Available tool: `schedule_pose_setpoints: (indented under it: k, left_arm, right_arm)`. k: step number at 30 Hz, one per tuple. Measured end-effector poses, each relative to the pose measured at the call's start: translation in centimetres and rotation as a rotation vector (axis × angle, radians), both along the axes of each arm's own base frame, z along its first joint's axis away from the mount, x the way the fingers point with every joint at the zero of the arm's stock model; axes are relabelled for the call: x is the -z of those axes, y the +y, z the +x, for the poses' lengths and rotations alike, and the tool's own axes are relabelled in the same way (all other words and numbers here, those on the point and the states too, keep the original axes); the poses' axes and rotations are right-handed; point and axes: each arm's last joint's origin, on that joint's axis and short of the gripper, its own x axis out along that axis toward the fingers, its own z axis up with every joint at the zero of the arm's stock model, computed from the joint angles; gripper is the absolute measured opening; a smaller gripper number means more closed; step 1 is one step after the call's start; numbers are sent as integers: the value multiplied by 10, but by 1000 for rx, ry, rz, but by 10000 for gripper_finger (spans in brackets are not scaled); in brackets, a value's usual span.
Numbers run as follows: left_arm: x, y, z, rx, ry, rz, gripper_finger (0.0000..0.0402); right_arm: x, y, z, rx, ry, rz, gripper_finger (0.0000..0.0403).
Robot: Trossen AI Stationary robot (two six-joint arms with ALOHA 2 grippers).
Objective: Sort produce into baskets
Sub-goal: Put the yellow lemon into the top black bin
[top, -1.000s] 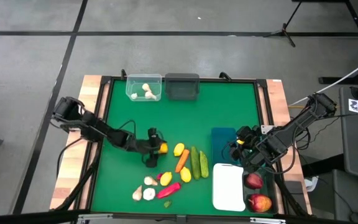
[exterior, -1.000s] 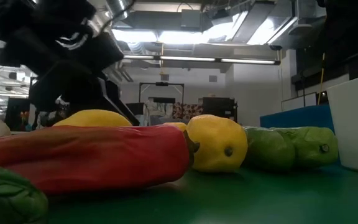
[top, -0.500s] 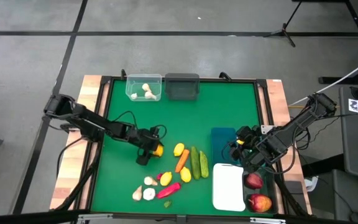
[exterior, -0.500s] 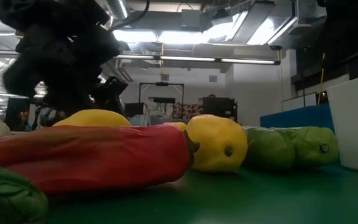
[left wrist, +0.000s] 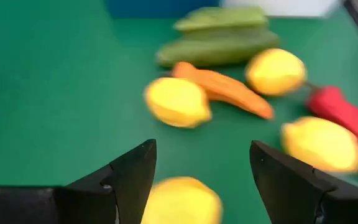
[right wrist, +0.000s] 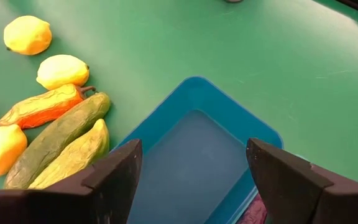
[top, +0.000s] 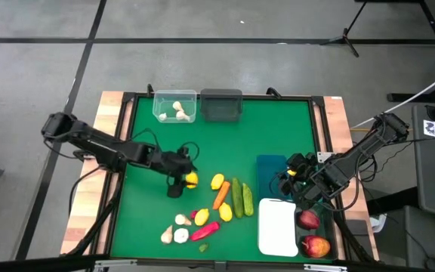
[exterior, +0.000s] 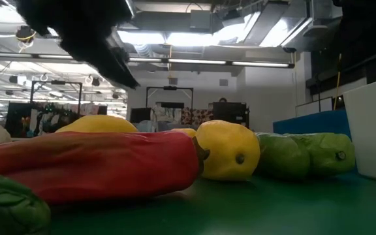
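Note:
My left gripper point(top: 181, 180) is open above the green mat, and a yellow lemon point(left wrist: 181, 201) lies on the mat below it; the lemon also shows in the high view point(top: 192, 179). More lemons point(top: 217, 181), an orange carrot point(top: 222, 195), two green cucumbers point(top: 242, 199), a red pepper point(top: 206, 230) and white bulbs point(top: 175, 236) lie on the mat near the front. My right gripper point(top: 287, 180) is open and empty over the blue basket point(right wrist: 197, 149). The clear basket point(top: 176, 106) holds white bulbs.
A dark grey basket point(top: 221, 104) stands beside the clear one at the far edge. A white basket point(top: 278, 227) stands at the front right, with two red apples point(top: 313, 233) to its right. Bare mat lies in the middle and at the far right.
My left gripper has gone up, out of most of the low view, and a little toward the table's left edge, while its arm has swung back to the left. The right arm has kept still.

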Motion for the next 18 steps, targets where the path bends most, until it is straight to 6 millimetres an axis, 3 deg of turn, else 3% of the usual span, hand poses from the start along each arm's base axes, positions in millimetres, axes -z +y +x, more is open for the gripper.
schedule_pose_setpoints:
  k: [7,18]
  left_arm:
    - [-17,-33,-8,214,103,45,253]
    - [0,-28,2,196,167,85,318]
  right_arm:
    - [0,0,0,-17,9,-12,289]
    - [0,0,0,-17,7,-11,289]
